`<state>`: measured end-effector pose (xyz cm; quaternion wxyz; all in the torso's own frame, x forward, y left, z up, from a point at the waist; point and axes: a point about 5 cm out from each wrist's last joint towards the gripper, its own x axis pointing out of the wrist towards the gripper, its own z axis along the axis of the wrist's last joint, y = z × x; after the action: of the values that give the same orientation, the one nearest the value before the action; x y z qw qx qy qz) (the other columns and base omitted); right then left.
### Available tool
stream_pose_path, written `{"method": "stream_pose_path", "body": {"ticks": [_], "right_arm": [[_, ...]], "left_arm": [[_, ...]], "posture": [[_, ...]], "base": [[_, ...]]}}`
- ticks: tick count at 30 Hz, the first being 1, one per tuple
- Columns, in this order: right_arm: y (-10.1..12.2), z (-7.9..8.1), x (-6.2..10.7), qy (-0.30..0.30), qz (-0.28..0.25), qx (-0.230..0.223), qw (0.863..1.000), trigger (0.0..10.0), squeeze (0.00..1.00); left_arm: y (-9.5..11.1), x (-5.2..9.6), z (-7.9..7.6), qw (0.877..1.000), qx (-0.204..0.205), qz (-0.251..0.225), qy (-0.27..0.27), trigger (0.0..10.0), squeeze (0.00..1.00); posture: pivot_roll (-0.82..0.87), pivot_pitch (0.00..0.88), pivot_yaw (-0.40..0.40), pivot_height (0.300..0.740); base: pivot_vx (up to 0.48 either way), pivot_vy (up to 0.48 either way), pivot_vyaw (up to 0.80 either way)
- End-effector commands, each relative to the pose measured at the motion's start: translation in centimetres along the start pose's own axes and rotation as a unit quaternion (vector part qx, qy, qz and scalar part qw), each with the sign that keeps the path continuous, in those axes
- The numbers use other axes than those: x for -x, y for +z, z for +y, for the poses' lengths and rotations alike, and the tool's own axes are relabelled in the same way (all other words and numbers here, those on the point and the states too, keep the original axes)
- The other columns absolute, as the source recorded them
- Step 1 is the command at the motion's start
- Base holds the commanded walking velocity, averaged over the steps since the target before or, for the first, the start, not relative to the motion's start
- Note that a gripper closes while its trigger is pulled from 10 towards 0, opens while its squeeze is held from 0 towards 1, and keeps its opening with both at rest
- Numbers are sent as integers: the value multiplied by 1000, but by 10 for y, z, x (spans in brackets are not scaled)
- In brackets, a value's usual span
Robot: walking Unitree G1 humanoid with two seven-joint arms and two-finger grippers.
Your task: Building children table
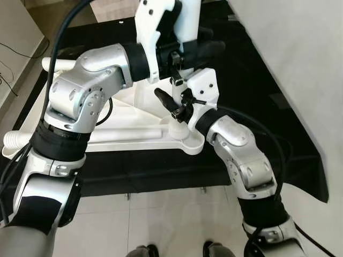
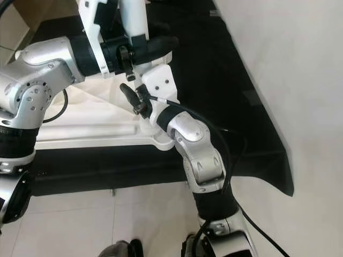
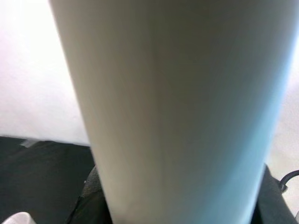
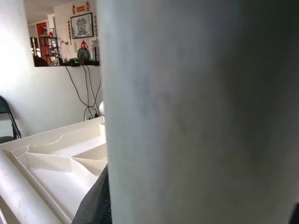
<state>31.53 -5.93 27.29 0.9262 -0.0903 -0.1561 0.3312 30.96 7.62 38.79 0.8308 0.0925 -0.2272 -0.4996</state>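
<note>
We look down on a white plastic children's table top (image 1: 123, 131) lying underside up on a black cloth (image 1: 252, 101) spread over a raised stand, its ribbed inner face and raised rim turned toward us. A white cylindrical table leg (image 1: 185, 32) stands upright at the near right corner of the top, its foot meeting a round socket (image 1: 179, 130) directly beneath our two grippers.

Our left gripper (image 1: 201, 51) is clenched around the leg high up, its black fingers (image 1: 206, 48) wrapped across the tube; in the left wrist view the smooth, matte white tube (image 3: 173, 116) stands right against the lens. Our right gripper (image 1: 174, 104) sits just below the left one, against the leg's lower part, one black finger (image 1: 163, 97) pointing out toward the table top; we cannot tell whether it is clamped or loose. In the right wrist view the same leg (image 4: 196, 112) stands close, with the top's white ribs (image 4: 56, 158) beside it.

A second white leg (image 1: 56, 64) lies beyond the left arm on the far side of the top, and a ridged white piece (image 1: 13, 140) lies at the top's left edge.
</note>
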Motion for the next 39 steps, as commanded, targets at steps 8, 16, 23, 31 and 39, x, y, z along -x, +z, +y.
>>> {"method": "stream_pose_path", "body": {"ticks": [8,16,23,31,39], "right_arm": [[10,17,0,161,-50,-33,985,10000,1000],[12,8,4,284,-15,-31,958,10000,0],[9,23,2,365,16,-58,929,10000,0],[-6,28,2,386,112,-97,910,10000,0],[-16,38,5,358,145,-142,911,0,0]], "left_arm": [[41,37,36,992,40,-81,88,0,0],[34,44,0,973,150,-80,-155,0,0],[13,48,-22,945,189,-39,-263,0,0],[1,47,-30,937,177,-8,-302,0,0],[0,40,-28,940,158,-14,-301,0,0]], "posture": [[-34,89,65,740],[-45,61,48,740],[-56,47,48,740],[-71,39,51,740],[-87,42,54,740]], "base": [[0,0,0],[0,0,0],[0,0,0],[0,0,0],[0,0,0]]}}
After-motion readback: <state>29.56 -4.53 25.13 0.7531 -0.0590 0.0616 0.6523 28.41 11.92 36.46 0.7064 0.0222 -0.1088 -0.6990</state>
